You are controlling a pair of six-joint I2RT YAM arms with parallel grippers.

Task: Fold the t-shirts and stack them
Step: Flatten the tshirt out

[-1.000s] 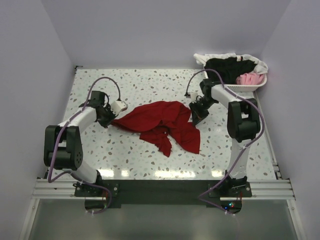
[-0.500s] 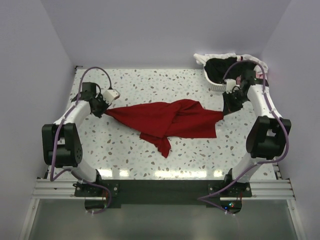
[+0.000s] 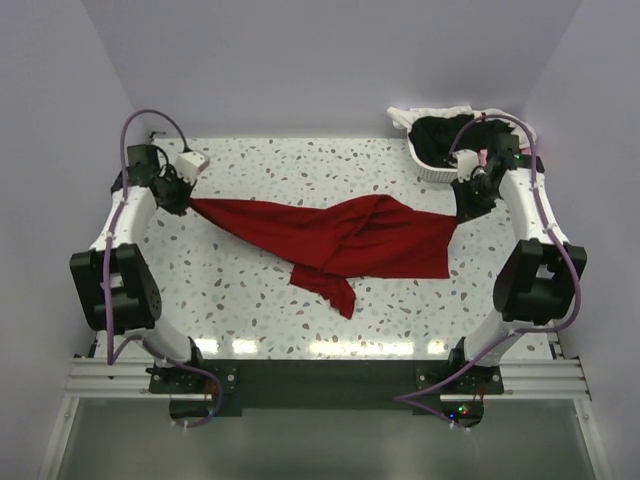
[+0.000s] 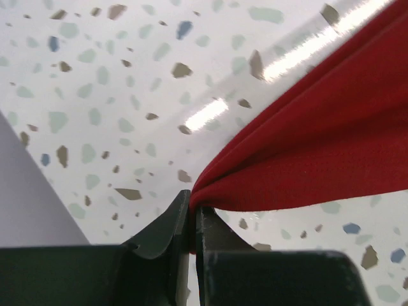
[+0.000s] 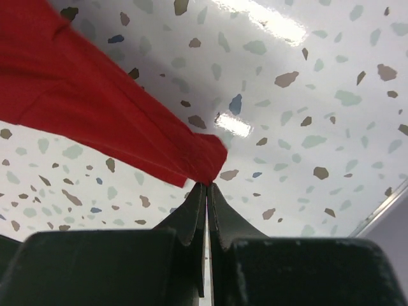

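While left claw (image 4: 193, 208) and right claw (image 5: 208, 187) pinch the red t-shirt (image 3: 340, 235), the basket (image 3: 437, 174) holds other t-shirts (image 3: 445, 135).

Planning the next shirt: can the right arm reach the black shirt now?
Probably not: the black shirt lies close by in the basket, but the right gripper is shut on the red t-shirt.

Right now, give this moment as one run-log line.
left tool: shut on red t-shirt | right tool: shut on red t-shirt | shirt: stretched between them, twisted mid-span | basket: more shirts
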